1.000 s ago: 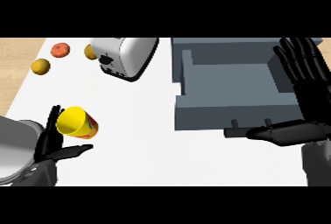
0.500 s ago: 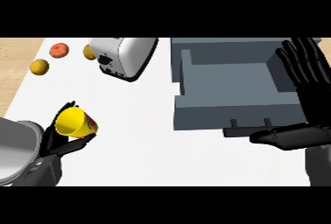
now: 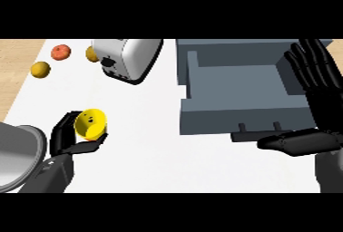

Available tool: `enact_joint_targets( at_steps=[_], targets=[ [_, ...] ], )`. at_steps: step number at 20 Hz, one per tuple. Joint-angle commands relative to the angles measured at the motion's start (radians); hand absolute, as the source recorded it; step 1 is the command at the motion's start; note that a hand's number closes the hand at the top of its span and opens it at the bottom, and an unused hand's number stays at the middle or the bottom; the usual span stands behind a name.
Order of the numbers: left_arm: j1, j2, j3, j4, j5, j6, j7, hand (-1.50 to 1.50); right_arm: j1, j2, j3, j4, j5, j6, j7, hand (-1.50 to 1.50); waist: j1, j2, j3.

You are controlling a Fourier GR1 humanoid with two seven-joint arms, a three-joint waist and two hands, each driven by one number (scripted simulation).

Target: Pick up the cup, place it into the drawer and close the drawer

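Toaster left of open drawer, three fruits left of toaster, cup near front-left.

cup partly hidden by left robot hand

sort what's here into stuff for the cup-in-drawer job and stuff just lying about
For the job:
cup, held in the left hand
drawer, open
right hand, open beside the drawer

Lying about:
toaster
three fruits
metal bowl
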State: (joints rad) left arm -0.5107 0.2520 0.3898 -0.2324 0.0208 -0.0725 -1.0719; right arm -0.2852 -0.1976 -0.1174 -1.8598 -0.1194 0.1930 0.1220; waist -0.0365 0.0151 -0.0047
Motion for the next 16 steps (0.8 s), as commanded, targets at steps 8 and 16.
enact_joint_targets(
  at_steps=[8, 16],
  targets=[
    [-0.07, -0.088, 0.033, -0.072, 0.049, -0.09, -0.132, 1.5, 0.07, -0.01, -0.023, -0.026, -0.018, 0.032, -0.038, -1.5, 0.005, -0.007, 0.002],
    [-0.182, -0.15, -0.079, -0.247, 0.018, -0.105, 0.046, 1.5, 0.035, -0.037, -0.048, 0.013, -0.007, 0.021, -0.003, -1.5, 0.042, -0.021, 0.005]
  ],
)
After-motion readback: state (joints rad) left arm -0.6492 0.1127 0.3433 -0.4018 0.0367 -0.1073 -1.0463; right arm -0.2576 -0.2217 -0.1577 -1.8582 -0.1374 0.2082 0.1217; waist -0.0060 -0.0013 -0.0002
